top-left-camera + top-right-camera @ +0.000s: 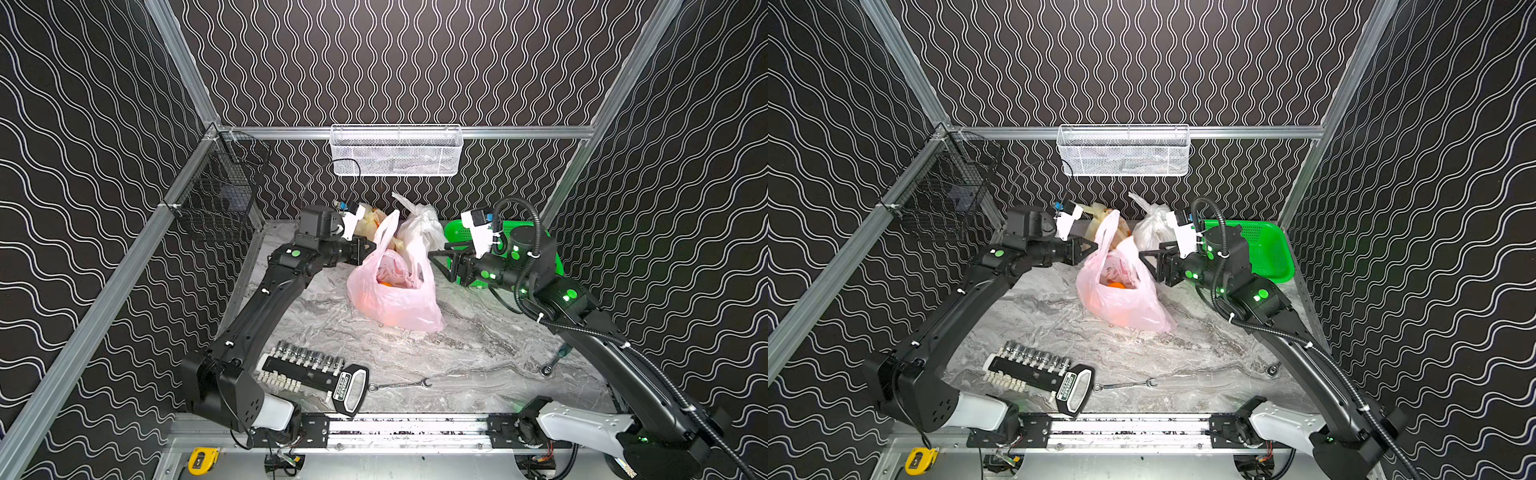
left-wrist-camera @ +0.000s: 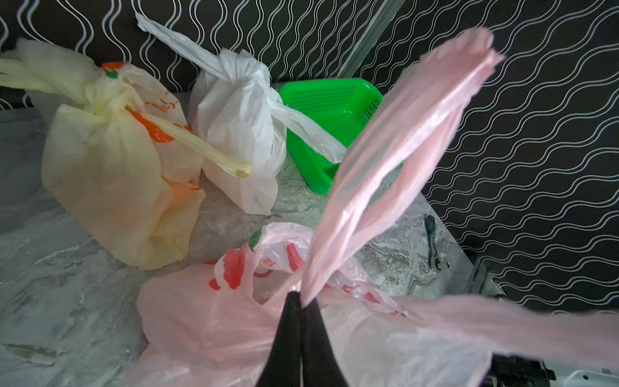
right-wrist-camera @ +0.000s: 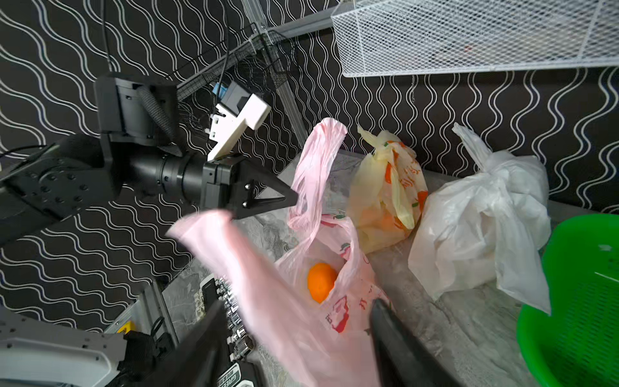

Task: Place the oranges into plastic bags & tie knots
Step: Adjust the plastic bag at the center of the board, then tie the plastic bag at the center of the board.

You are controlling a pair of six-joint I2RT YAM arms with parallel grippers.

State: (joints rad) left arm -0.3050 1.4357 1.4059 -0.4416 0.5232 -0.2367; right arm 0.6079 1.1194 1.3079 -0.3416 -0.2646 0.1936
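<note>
The pink plastic bag [image 1: 395, 299] [image 1: 1121, 301] stands mid-table with its mouth open and one orange [image 3: 321, 281] [image 1: 1116, 285] showing inside. My left gripper [image 1: 372, 246] [image 2: 302, 300] is shut on one pink handle, which it holds up. My right gripper [image 1: 440, 266] [image 3: 298, 305] is open beside the bag. The other pink handle hangs loose and blurred between its fingers, gripped by neither. Behind stand the yellowish bag [image 2: 110, 167] [image 3: 385, 201] and the white bag [image 2: 241, 134] [image 3: 482, 228], each closed with a knot [image 2: 100, 104] [image 2: 248, 77].
A green perforated basket [image 1: 1266, 249] [image 2: 328, 104] sits at the back right behind my right arm. A socket set [image 1: 307, 365], a wrench [image 1: 399, 384] and a ratchet [image 1: 555, 361] lie near the front. A white mesh basket [image 1: 397, 149] hangs on the back wall.
</note>
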